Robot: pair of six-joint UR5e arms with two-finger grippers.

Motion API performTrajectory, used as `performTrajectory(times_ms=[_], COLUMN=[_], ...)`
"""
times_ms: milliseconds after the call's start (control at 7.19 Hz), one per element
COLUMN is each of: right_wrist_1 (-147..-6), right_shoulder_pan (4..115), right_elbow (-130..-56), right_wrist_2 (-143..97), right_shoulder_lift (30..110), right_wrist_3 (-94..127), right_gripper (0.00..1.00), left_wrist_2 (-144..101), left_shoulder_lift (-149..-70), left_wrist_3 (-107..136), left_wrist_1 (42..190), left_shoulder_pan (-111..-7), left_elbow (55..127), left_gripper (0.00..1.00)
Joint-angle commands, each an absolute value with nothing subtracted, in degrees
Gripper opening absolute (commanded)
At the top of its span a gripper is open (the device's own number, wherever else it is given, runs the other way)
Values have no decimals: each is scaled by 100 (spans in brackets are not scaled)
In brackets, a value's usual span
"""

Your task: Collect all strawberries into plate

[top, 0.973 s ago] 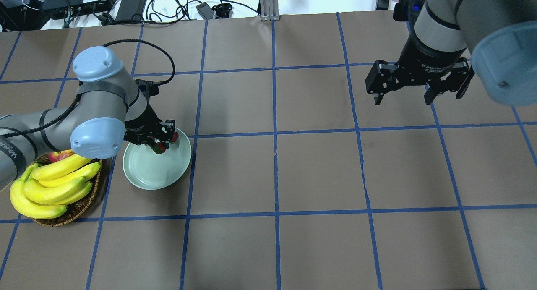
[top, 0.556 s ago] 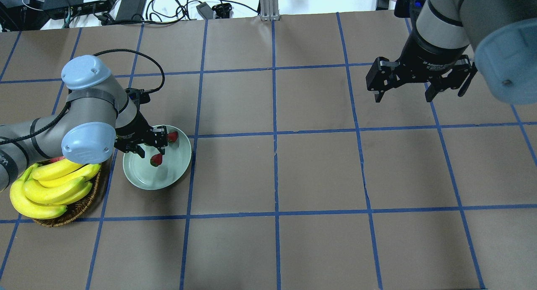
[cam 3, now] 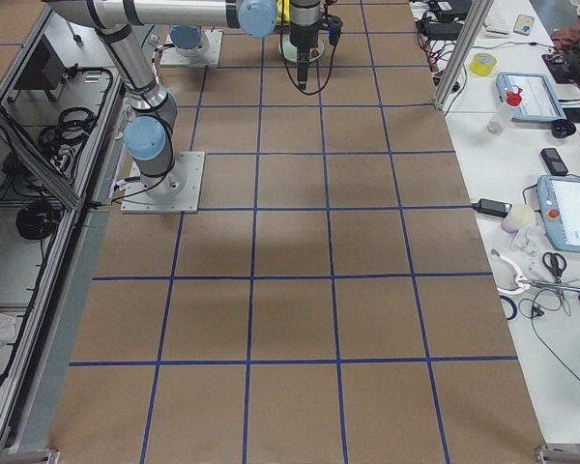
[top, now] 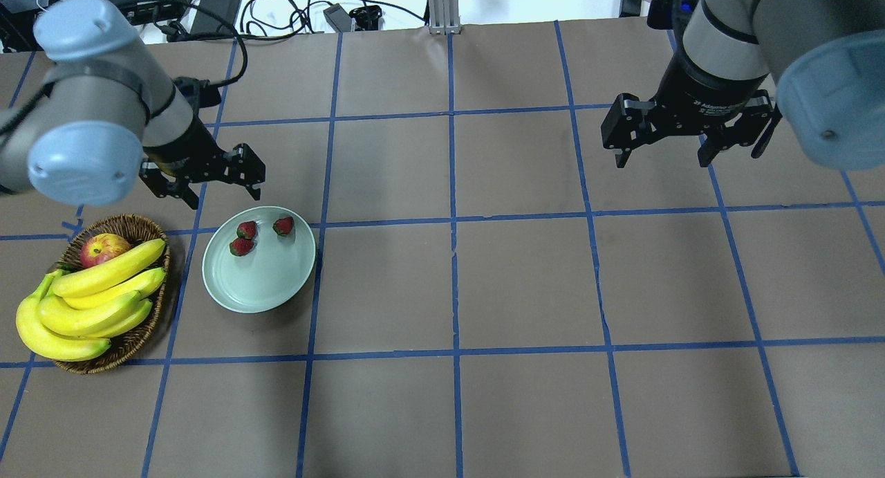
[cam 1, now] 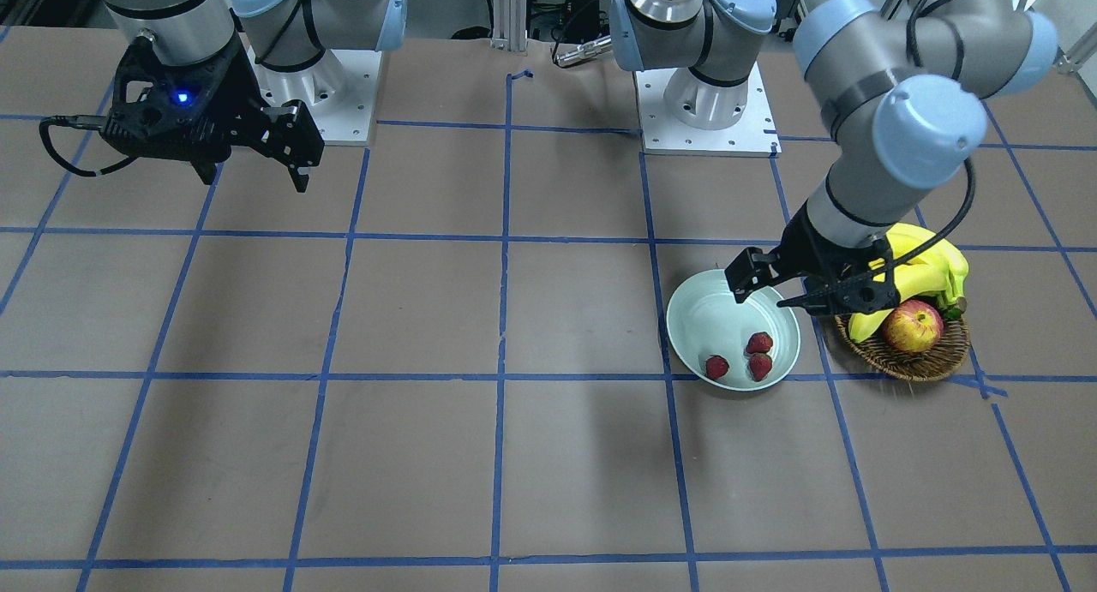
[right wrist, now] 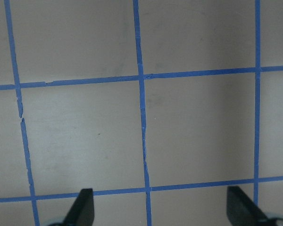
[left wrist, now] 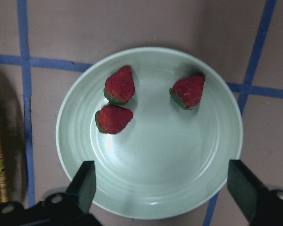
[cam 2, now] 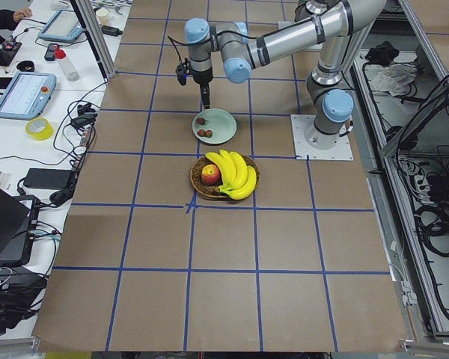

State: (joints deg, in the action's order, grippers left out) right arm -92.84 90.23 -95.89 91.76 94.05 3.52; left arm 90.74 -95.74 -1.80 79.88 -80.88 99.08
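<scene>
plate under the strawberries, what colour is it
The plate is pale mint green and glossy, with faint concentric rings; the left wrist view shows it best.

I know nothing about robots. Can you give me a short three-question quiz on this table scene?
1. How many small red strawberries lie in the round pale-green plate?
2. True or false: the left gripper is holding a strawberry.
3. Which fruit shares the brown wicker basket with the yellow bananas: A) red-yellow apple, B) orange, C) pear?
Key: 1) Three. 2) False; it is open and empty. 3) A.
</scene>
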Motion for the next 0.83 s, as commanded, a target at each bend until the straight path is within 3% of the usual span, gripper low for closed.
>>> performTrajectory(times_ms=[0, 278, 695], right_wrist_1=[-9290, -9281, -9255], right_shoulder_pan=[9018, 9000, 9000], right_elbow=[-9589, -9589, -9598], right_wrist_2=[9176, 9176, 9185], right_shoulder_lift=[9404, 9439, 9474], right_wrist_3=[352, 352, 352], right_gripper=[100, 100, 100], left_wrist_2=[9027, 9123, 9298], left_shoulder_lift=[-9125, -8930, -8947], left_wrist_3=[-132, -27, 343], left_wrist_1=[9725, 9765, 9161], left_shoulder_pan=[-8199, -8646, -9744], left_elbow=[8679, 8394, 8647], left_gripper=[100, 100, 100])
